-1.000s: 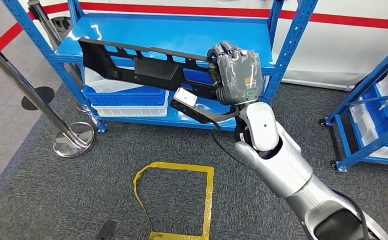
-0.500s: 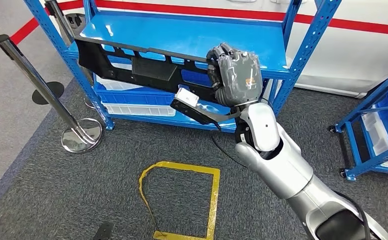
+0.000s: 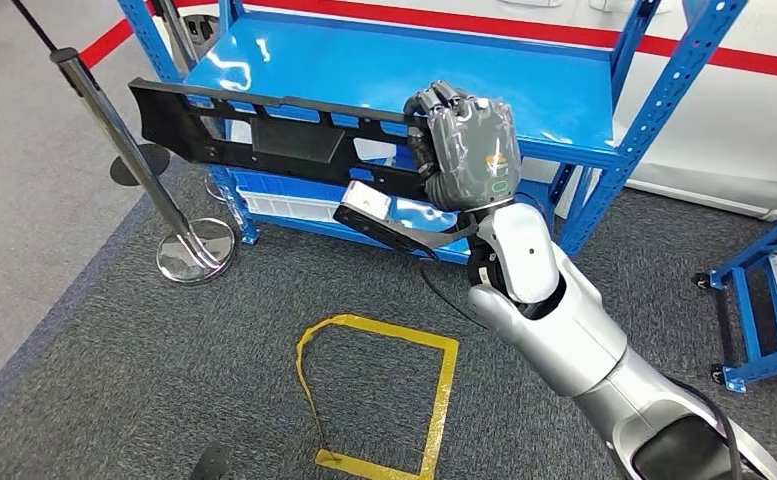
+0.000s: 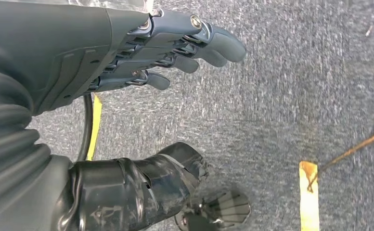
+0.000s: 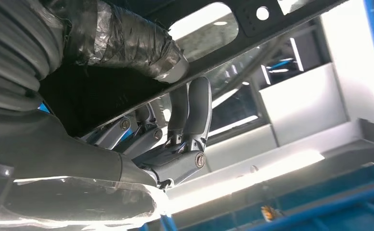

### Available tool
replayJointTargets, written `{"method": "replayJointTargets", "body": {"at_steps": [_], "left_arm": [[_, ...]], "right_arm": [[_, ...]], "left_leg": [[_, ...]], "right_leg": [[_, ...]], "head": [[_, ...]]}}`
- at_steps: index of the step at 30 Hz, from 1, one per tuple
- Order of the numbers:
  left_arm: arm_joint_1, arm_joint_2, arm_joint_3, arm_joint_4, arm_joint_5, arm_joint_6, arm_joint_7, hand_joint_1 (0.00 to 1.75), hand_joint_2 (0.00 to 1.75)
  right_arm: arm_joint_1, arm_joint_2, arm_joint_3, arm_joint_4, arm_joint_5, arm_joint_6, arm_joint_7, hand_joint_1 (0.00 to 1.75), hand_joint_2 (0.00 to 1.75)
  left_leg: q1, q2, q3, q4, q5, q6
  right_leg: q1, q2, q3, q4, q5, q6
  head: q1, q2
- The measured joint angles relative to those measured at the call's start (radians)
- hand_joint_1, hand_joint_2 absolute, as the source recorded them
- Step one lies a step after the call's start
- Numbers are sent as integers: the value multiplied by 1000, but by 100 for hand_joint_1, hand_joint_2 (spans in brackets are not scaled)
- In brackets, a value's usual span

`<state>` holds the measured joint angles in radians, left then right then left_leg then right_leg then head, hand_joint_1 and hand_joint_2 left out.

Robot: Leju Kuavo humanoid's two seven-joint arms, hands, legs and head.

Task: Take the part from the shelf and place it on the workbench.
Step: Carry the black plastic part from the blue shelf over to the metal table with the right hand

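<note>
The part (image 3: 264,135) is a long black plastic panel with cut-outs. My right hand (image 3: 464,145) grips it at its right end and holds it level in front of the blue shelf (image 3: 404,70). In the right wrist view the fingers (image 5: 189,120) curl around the panel's edge (image 5: 271,29) and the thumb presses from the other side. My left hand (image 4: 141,96) hangs over the grey carpet with its fingers apart and nothing in it.
A chrome barrier post (image 3: 124,150) with a round base (image 3: 196,250) stands left of the shelf. A yellow tape square (image 3: 379,400) marks the carpet in front. Another blue rack (image 3: 764,310) with white bins stands at the right. White bins sit on the lower shelf (image 3: 294,205).
The whole picture has shifted right, so the camera has turned. The part stays in my right hand, now with its left end crossing in front of the shelf's left post.
</note>
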<state>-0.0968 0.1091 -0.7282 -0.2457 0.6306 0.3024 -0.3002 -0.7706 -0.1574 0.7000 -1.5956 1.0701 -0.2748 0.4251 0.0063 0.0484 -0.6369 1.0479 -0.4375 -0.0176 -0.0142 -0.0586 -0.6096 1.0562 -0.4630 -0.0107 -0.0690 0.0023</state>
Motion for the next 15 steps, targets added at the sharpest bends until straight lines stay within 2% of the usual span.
{"method": "replayJointTargets", "body": {"at_steps": [1, 4, 5, 6, 8, 9, 10, 11, 12, 13, 15], "left_arm": [[-2, 0, 0, 0, 0, 1, -2, 0, 175], [0, 2, 0, 0, 0, 4, -7, 0, 175], [2, 2, 0, 0, 1, 4, -9, 0, 175], [3, 3, 0, 0, 1, 3, -10, 0, 175], [3, 3, 0, 0, 1, 2, -14, 0, 175], [2, 3, 0, 0, 1, 1, -15, 0, 175], [2, 3, 0, 0, 2, 0, -17, 0, 175], [2, 3, 0, 0, 2, 0, -19, 0, 175], [3, 3, 0, 0, 3, -1, -22, 0, 175], [3, 3, 0, 0, 4, -3, -25, 0, 175], [2, 3, 0, 0, 5, -8, -31, 0, 175]], "right_arm": [[-1, 0, 0, -2, 2, -1, -2, 175, 175], [-3, 0, 2, -8, 5, -3, -6, 175, 175], [-3, 0, 4, -10, 6, -3, -8, 175, 175], [-2, 0, 4, -12, 7, -4, -9, 175, 175], [-2, -1, 5, -15, 8, -6, -13, 175, 175], [-2, -1, 6, -17, 9, -6, -15, 175, 175], [-1, -1, 7, -17, 10, -7, -16, 175, 175], [0, -1, 8, -17, 11, -7, -19, 175, 175], [1, -1, 9, -17, 12, -7, -21, 175, 175], [1, -1, 10, -19, 12, -7, -23, 175, 175], [0, 0, 10, -23, 12, -8, -26, 175, 175]], "left_leg": [[-6, 2, 2, -10, -2, 5], [-10, -23, 0, -23, 11, 25], [-9, -31, 3, -29, 15, 32], [-7, -39, 6, -35, 19, 40], [-7, -56, 8, -39, 23, 52], [-7, -67, 6, -38, 24, 55], [-8, -78, 6, -36, 24, 55], [-8, -91, 5, -33, 24, 55], [-8, -104, 4, -29, 24, 55], [-8, -118, 3, -24, 22, 54], [-8, -145, -7, -9, 18, 48]], "right_leg": [[2, -6, 0, -1, 1, 2], [2, -23, 1, -5, 0, 15], [0, -15, -1, 4, -10, 18], [-1, 2, -12, 32, -31, 20], [-1, 42, -61, 146, -92, 17], [0, 52, -92, 213, -119, 15], [2, 56, -114, 261, -131, 14], [2, 57, -122, 275, -124, 13], [2, 60, -111, 250, -99, 12], [1, 69, -85, 193, -62, 10], [-5, 113, -28, 71, -12, 7]], "head": [[0, 0], [1, 0], [1, 0], [2, 0], [4, 0], [5, 0], [4, 0], [4, 0], [5, 0], [5, 0], [3, 0]]}}
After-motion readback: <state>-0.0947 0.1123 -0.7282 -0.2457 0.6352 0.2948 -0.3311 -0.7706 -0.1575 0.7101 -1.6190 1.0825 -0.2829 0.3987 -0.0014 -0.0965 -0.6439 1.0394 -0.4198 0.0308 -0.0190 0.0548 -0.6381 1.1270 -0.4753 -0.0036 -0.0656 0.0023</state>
